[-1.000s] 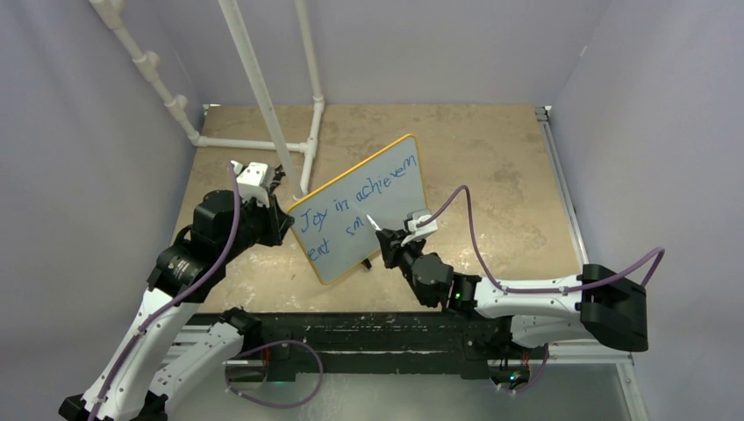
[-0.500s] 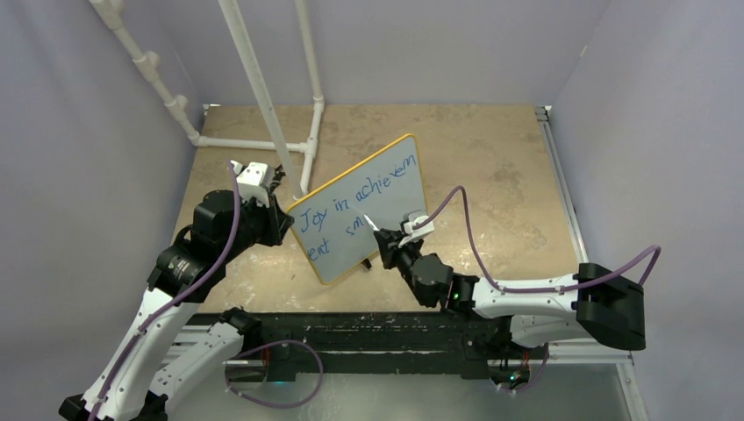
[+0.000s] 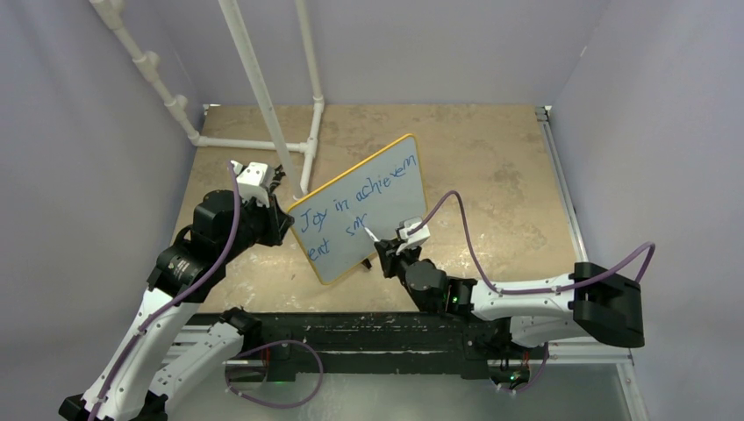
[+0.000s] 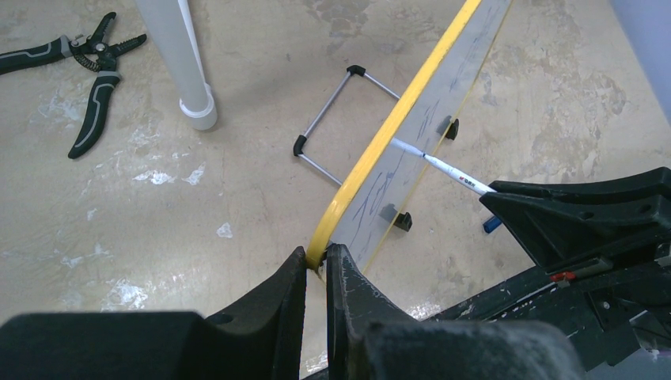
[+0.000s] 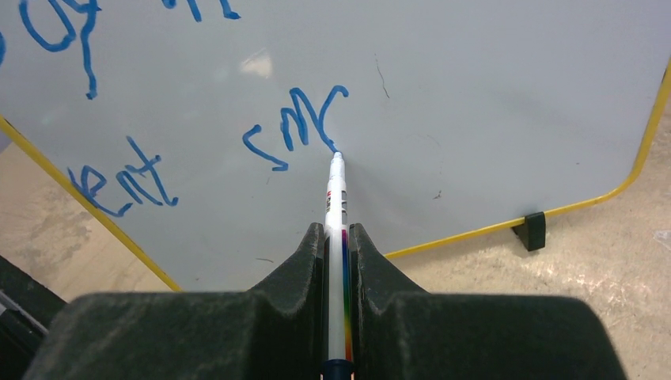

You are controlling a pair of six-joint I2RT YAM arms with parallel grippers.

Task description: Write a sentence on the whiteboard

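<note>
While parked left of centre in the top view, the left gripper (image 3: pixel 285 221) is clamped on the yellow rim of the whiteboard (image 3: pixel 397 197) at its left corner. The left wrist view shows both fingers pinching that edge. White pipes (image 3: pixel 263 96) stand in the upper left, and pliers (image 4: pixel 87 79) lie at the upper left of the left wrist view. The board stands tilted mid-frame on the table (image 3: pixel 500 167). The sentence (image 3: pixel 351 195), in blue, reads "Joy in achievem", then "ent sm" plus a partial stroke. Just right of that, the marker (image 5: pixel 338 198) tip touches the board at the stroke's end — the right gripper (image 5: pixel 339 237) is closed tight on its barrel, lower centre in the top view.
</note>
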